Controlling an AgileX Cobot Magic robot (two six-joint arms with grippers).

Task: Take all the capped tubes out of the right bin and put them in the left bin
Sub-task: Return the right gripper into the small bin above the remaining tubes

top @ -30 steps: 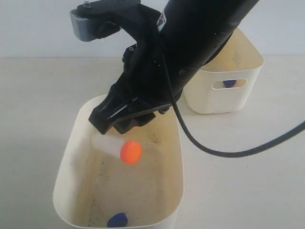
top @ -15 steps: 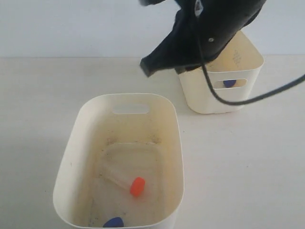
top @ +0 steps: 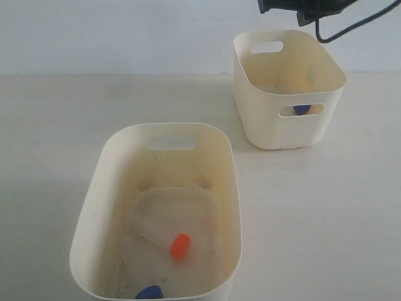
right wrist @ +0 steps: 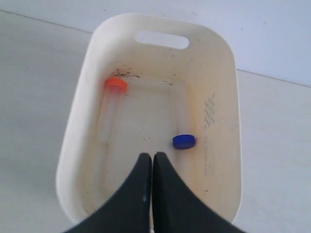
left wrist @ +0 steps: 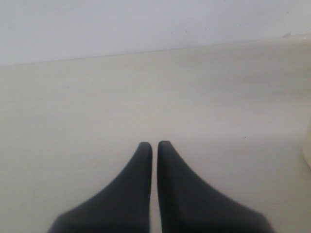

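Capped tubes (top: 178, 246) lie in both bins. One with an orange cap rests tilted on the speckled floor of the left bin (top: 222, 188), near a blue cap (top: 150, 292) at the bin's near edge; a second ago that tube hung in the right gripper's grasp over this bin, and half a second ago it was already lying where it is now. The black right arm (top: 307, 5), which then filled the middle of the exterior view, has drawn back to the top edge above the right bin (top: 269, 128). Seen from its wrist, the right gripper (right wrist: 152, 156) is clenched on nothing, fingers pressed together over the right bin, where an orange-capped tube (right wrist: 112, 97) and a blue-capped tube (right wrist: 184, 141) lie apart on the floor. The left gripper (left wrist: 154, 145) is closed too, empty, over bare table (top: 50, 138). The table is pale cream and matte; behind it stands a plain, pale wall (top: 94, 31).
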